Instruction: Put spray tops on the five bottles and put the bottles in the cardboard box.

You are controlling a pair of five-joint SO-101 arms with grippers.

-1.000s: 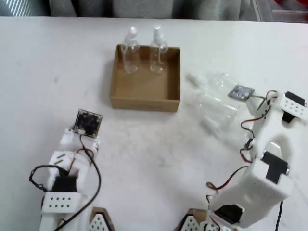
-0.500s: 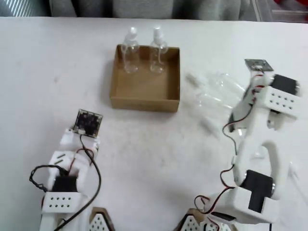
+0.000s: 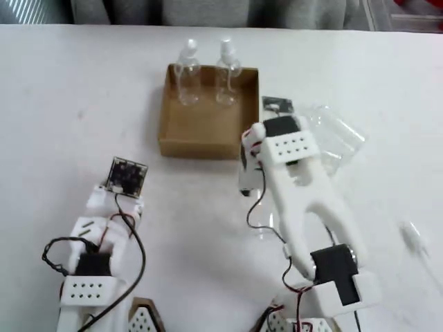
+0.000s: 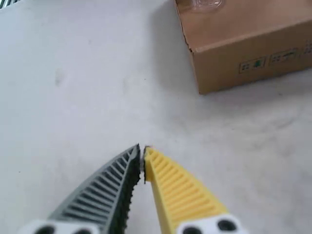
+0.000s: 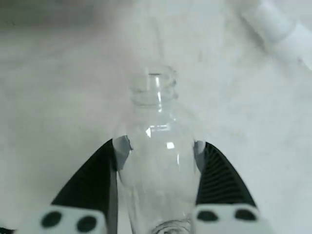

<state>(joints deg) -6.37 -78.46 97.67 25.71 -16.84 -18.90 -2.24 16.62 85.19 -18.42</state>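
Clear topless bottle (image 5: pixel 157 102) clamped in right gripper (image 5: pixel 158 146) beside cardboard box (image 3: pixel 208 148); left gripper (image 4: pixel 142 152) clenched empty, desk's near edge.

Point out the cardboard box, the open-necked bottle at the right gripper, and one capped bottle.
cardboard box (image 3: pixel 201 149), high view, front wall.
open-necked bottle (image 5: pixel 156 129), right wrist view, shoulder below neck.
capped bottle (image 3: pixel 187 83), high view, clear body.

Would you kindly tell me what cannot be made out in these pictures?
High view: the right arm covers the bottle in the right gripper.
High view: the loose clear bottles overlap; their number is unclear.
Left wrist view: the cardboard box is cut off by the edge.
Right wrist view: the spray top is blurred and cut off.
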